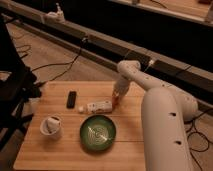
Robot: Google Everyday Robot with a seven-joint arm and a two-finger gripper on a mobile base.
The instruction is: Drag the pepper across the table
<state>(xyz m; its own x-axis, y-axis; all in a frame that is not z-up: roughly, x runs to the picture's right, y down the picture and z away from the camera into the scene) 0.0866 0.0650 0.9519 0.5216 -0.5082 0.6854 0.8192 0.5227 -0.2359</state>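
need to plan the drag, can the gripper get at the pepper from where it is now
Probably yes: the gripper is already down at the pepper, just right of the white bottle, and nothing lies between them.

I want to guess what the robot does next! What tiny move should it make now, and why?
Probably a short slide further left along the table. The tool is down at the pepper, right beside the white bottle, above the green plate. The bottle lies close in that path, so the slide should be gentle.
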